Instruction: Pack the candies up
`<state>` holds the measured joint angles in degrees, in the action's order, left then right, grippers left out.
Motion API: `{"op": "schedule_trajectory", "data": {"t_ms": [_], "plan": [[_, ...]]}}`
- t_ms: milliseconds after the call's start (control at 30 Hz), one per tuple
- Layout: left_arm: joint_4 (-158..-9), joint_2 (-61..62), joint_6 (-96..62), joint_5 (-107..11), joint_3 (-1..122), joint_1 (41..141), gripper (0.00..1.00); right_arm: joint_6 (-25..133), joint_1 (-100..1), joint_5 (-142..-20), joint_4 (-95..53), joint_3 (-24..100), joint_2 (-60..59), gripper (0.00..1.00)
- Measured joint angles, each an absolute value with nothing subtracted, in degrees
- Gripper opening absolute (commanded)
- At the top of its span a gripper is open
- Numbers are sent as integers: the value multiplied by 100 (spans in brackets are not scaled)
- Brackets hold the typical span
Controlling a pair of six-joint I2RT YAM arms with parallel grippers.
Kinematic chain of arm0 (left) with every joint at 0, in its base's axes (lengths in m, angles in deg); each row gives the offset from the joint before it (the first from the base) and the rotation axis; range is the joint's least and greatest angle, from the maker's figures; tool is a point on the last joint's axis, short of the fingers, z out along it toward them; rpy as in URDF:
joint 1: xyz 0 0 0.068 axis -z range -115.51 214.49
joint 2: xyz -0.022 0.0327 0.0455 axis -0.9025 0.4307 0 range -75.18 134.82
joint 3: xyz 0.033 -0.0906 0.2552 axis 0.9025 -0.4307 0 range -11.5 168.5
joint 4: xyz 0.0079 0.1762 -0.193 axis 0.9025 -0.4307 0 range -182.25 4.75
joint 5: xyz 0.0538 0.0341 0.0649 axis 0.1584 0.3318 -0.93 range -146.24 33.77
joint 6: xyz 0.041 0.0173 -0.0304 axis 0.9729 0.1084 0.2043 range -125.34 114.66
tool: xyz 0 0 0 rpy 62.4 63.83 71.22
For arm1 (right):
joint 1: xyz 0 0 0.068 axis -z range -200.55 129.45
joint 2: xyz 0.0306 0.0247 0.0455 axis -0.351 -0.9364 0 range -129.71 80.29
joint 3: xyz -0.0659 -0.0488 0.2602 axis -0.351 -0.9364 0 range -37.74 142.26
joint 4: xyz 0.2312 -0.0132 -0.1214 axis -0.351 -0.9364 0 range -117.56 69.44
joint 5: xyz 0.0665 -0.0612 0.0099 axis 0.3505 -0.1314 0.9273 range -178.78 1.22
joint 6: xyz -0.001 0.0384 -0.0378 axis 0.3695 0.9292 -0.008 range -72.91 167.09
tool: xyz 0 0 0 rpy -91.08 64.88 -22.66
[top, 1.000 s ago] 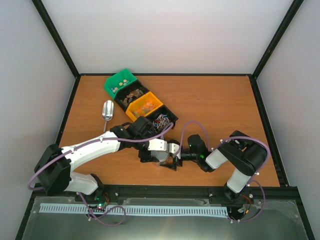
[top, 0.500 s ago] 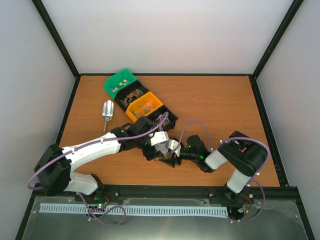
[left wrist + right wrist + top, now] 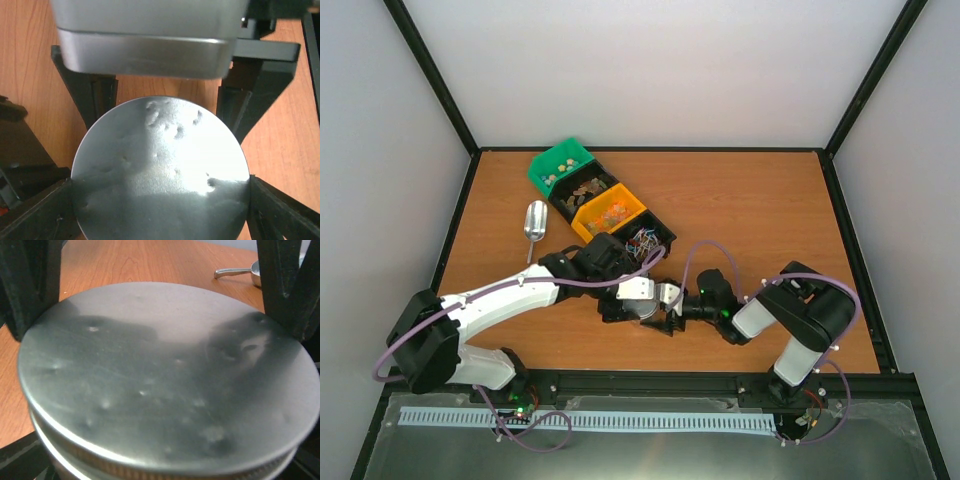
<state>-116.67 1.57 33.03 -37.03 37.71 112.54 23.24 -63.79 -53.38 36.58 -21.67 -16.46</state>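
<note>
- The left gripper [image 3: 638, 298] reaches down from above onto a round metal lid [image 3: 160, 170]. Its fingers press on opposite edges of the lid, closed as far as the lid allows.
- The right gripper [image 3: 670, 318] comes in low from the opposite side. Its fingers look clamped on the tin [image 3: 65, 462] under the lid, though the contact sits at the very edge of its own view.
- The lid rests on the tin, with a threaded band showing just below its rim. Whether it is tight or partly loosened cannot be told.
- The step in hand is probably unscrewing the lid. One gripper should hold the tin steady on the table [image 3: 760, 210] while the other turns about the lid's centre, keeping it level so the thread does not bind.
- The candies [image 3: 612, 213] are not in the tin. They lie in four bins set in a slanted row beyond it:
  - a green bin [image 3: 575, 150] holds pale sweets
  - a black bin [image 3: 560, 205] holds brownish ones
  - an orange bin [image 3: 582, 224] holds orange-yellow ones
  - a second black bin [image 3: 666, 232] — the nearest to the tin — holds red, blue and white ones
- A small metal scoop [image 3: 535, 222] lies just left of the bins, with neither gripper on it.
</note>
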Motion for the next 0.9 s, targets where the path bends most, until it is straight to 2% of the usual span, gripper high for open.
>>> {"op": "schedule_trajectory", "data": {"t_ms": [33,100,167,333,567,900], "plan": [[-11683,157,3504,-3688,3782,11239,37,2265,-6334,-5277,3661,-2167,-1646,71],[-11680,157,3742,-3684,3795,11221,37,2182,-6261,-5187,3661,-2156,-1646,92],[-11654,157,3757,-3692,3795,11215,37,2127,-6222,-5130,3626,-2138,-1646,100],[-11562,227,3110,-3749,3837,11260,36,2286,-6233,-5102,3501,-2123,-1618,100],[-11392,290,1768,-4184,3872,11420,36,2706,-6458,-5648,3565,-2130,-1572,99],[-11305,229,1633,-4195,3791,11499,33,2872,-6497,-5714,3575,-2132,-1574,73]]}}
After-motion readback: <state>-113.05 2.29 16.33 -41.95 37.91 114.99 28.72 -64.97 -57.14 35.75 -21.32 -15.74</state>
